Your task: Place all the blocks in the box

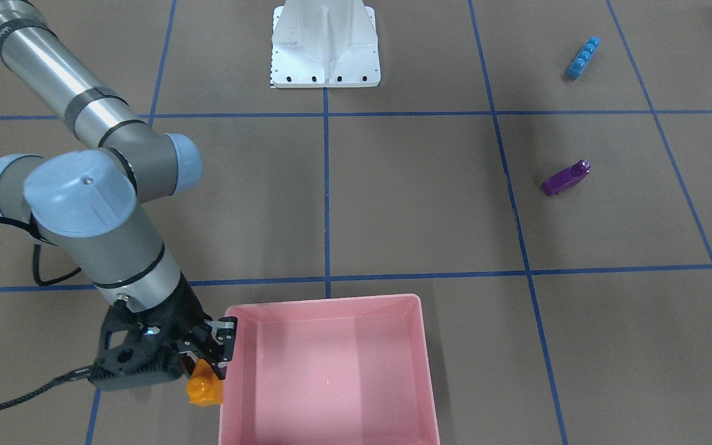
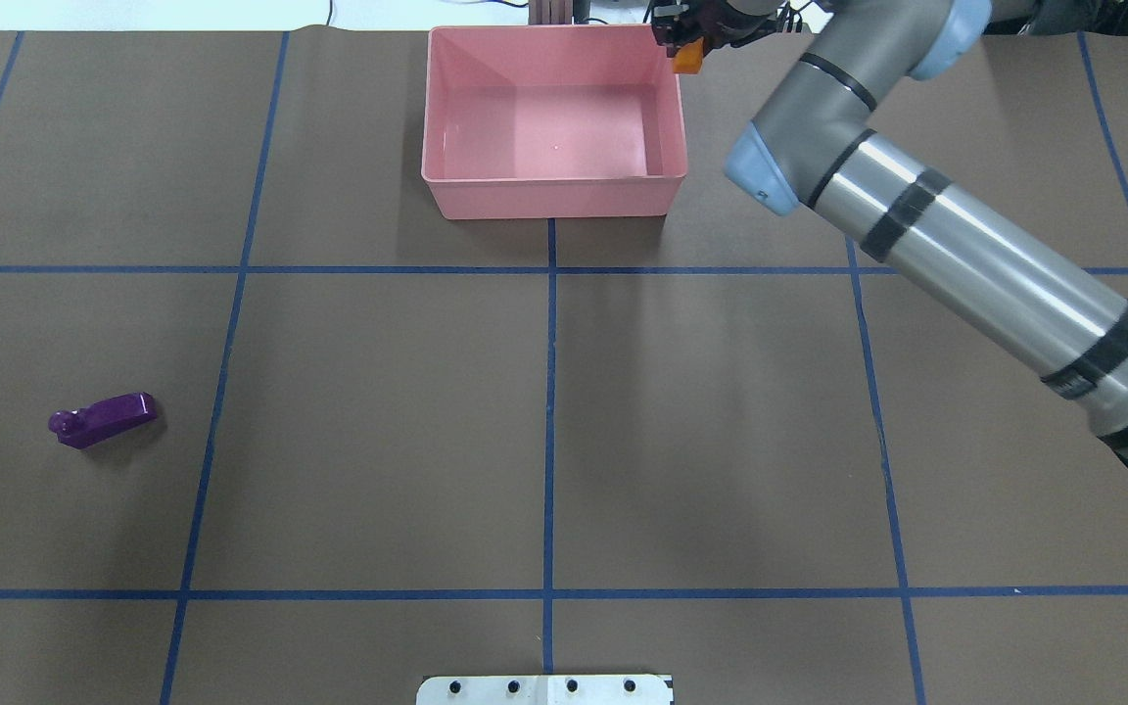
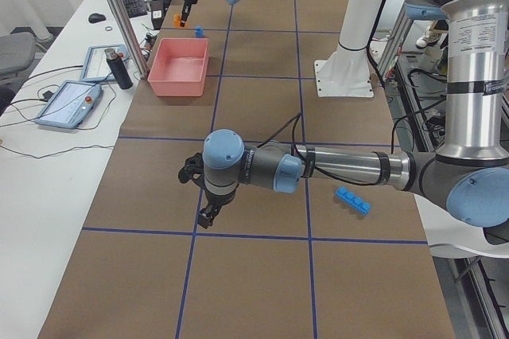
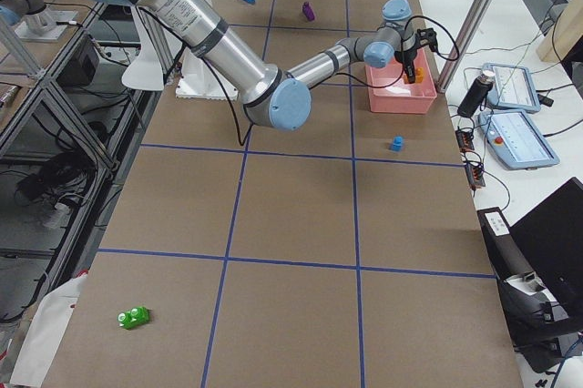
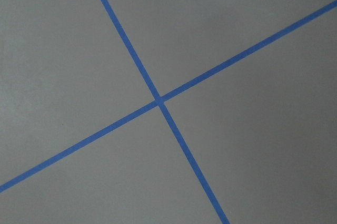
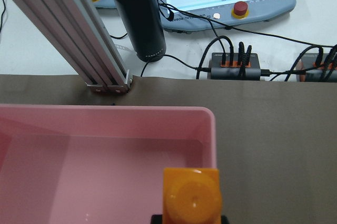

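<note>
At the left of the front-facing view, the right gripper (image 1: pixel 207 361) pinches the orange sloped block (image 1: pixel 203 389). Its jaws are spread only to the block's width, and the block hangs just beside the pink box (image 1: pixel 331 300), outside its wall. To do this well, I judge the block should cross the rim, clear of the wall, until it is over the box floor, and only then be released. Further right, the purple block (image 1: pixel 565 178) and the long blue 4-stud block (image 1: pixel 582 57) lie on the table (image 1: pixel 393 204), well apart from the box. The left gripper (image 3: pixel 211 213) hovers over the table; I cannot tell how its jaws stand.
</note>
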Robot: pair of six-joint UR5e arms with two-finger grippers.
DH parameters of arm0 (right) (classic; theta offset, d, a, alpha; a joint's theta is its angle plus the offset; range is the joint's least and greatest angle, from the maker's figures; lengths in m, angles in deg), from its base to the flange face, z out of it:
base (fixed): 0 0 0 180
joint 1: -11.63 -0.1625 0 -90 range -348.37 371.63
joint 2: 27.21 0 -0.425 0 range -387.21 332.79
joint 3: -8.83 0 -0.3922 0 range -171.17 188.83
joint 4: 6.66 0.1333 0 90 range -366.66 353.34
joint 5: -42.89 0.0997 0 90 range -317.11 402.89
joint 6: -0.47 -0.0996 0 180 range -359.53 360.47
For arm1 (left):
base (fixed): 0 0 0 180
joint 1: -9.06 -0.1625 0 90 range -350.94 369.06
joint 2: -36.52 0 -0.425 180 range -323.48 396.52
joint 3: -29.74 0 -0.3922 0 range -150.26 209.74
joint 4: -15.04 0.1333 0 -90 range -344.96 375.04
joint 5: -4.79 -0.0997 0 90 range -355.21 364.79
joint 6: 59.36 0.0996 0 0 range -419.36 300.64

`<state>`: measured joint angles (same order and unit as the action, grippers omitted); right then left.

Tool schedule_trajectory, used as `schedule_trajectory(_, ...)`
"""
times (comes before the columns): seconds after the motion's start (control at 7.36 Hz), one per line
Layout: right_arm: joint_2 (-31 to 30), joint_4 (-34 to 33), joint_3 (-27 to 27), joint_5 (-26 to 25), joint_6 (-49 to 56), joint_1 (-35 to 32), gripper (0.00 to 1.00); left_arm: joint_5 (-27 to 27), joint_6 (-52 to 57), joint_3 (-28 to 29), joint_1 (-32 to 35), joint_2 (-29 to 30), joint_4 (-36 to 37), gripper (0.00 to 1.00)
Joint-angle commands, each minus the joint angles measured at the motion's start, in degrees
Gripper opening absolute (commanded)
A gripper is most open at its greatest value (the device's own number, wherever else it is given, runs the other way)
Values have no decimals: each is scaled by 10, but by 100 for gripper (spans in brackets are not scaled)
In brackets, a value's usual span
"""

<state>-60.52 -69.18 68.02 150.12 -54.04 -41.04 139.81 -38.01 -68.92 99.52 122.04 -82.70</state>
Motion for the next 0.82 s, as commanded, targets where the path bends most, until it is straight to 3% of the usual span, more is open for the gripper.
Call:
schedule_trajectory(0.0, 96, -26, -124, -76, -12, 48, 9, 1, 0, 0, -2, 0, 0, 100)
schedule_trajectory(0.14, 95, -49, -123, -83, -14, 59, 99, 1, 0, 3, -3, 0, 0, 100)
schedule_trajectory(0.41, 93, -53, -121, -64, -27, 56, 100, 15, -3, 27, -24, 33, -1, 100)
schedule_trajectory(0.54, 91, -57, -118, -9, -19, 35, 100, 35, -8, 29, -24, 35, -15, 100)
schedule_trajectory(0.68, 84, -92, -87, 14, -14, 22, 100, 54, -12, 30, -25, 35, -46, 100)
